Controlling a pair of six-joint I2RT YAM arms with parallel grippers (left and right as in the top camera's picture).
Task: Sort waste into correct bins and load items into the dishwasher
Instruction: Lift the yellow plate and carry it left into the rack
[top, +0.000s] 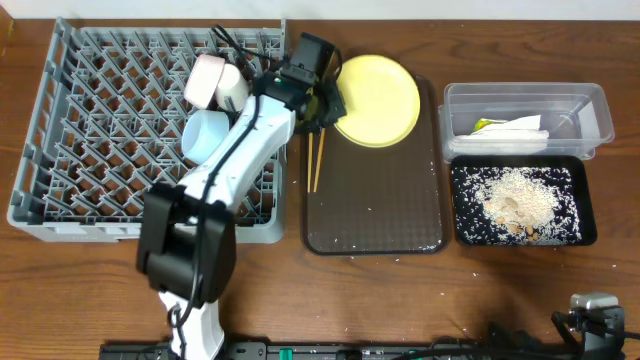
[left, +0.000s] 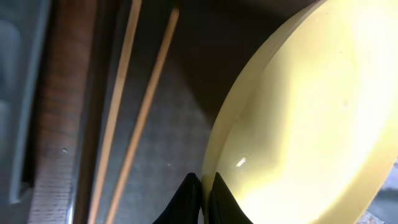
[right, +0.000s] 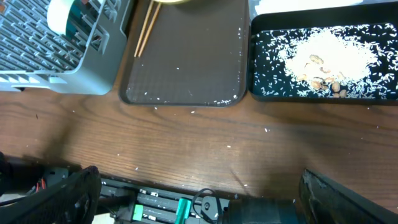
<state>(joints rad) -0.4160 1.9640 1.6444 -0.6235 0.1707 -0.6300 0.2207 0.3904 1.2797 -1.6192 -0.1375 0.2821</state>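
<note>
Overhead. The dish rack (top: 90, 130) fills the 9 o'clock side. A white bowl (top: 207, 80) and a light blue bowl (top: 205, 135) sit among the pegs at its right end. The left arm crosses the rack's right edge. The left gripper (top: 325, 103) is at the 9 o'clock rim of the yellow plate (top: 380, 100). The plate is held in the air above the 12 o'clock end of the brown tray (top: 375, 210) and overhangs its top edge. The chopsticks (top: 314, 160) lie just beside the gripper, along the tray's left edge. At 3 o'clock, the clear tub (top: 590, 105) holds the napkin (top: 515, 128). The black tray (top: 455, 205), touching the tub below, holds the rice crumbs (top: 515, 200).

Left wrist. The fingertips (left: 188, 196) at 6 o'clock are drawn nearly together, pinching the plate's rim. The chopsticks run from 12 toward 7 o'clock.

Right wrist. The right gripper (right: 199, 193) has its fingers spread wide, at 7 and 5 o'clock, holding nothing. It is above bare table below the brown tray, and the black tray is at 2 o'clock.
</note>
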